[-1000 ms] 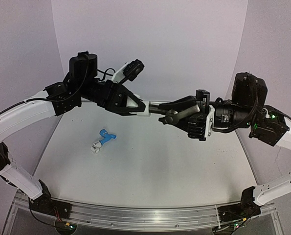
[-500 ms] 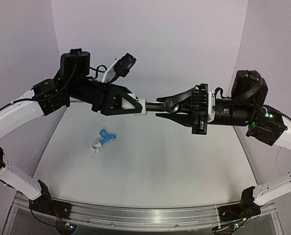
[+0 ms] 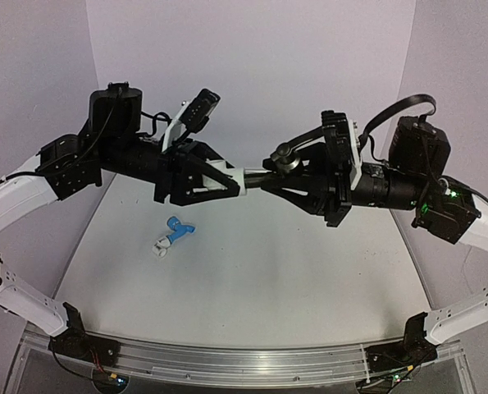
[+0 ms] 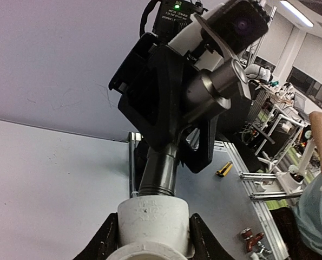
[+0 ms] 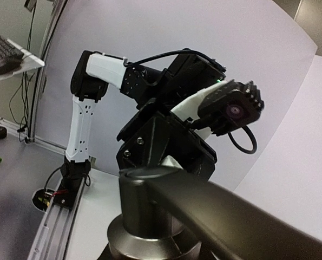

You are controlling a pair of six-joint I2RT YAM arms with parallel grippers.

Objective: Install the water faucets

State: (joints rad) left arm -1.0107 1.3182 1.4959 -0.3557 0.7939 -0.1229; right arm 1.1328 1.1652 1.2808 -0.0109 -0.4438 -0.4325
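Observation:
My left gripper (image 3: 225, 177) is shut on a small white pipe fitting (image 3: 237, 178), held in the air above the table's far middle. My right gripper (image 3: 278, 176) is shut on the dark silvery-grey metal faucet (image 3: 283, 156), with its lever end turned up. The faucet's threaded stem (image 4: 159, 172) sits in the mouth of the white fitting (image 4: 152, 219), which is clamped between my left fingers (image 4: 107, 241). The right wrist view shows the faucet's body and lever (image 5: 150, 211) up close. The light blue plastic faucet (image 3: 179, 225) lies on the table at left, joined to a white fitting (image 3: 160, 246).
The white table top (image 3: 252, 271) is bounded by pale walls at the back and sides. An aluminium rail (image 3: 244, 357) runs along the near edge by the arm bases. The left wrist camera (image 3: 202, 107) and its cable stick up above the left gripper.
My right wrist has rolled, turning the metal faucet so its lever end went from below the stem to above it. The left arm drew slightly left, still holding the fitting.

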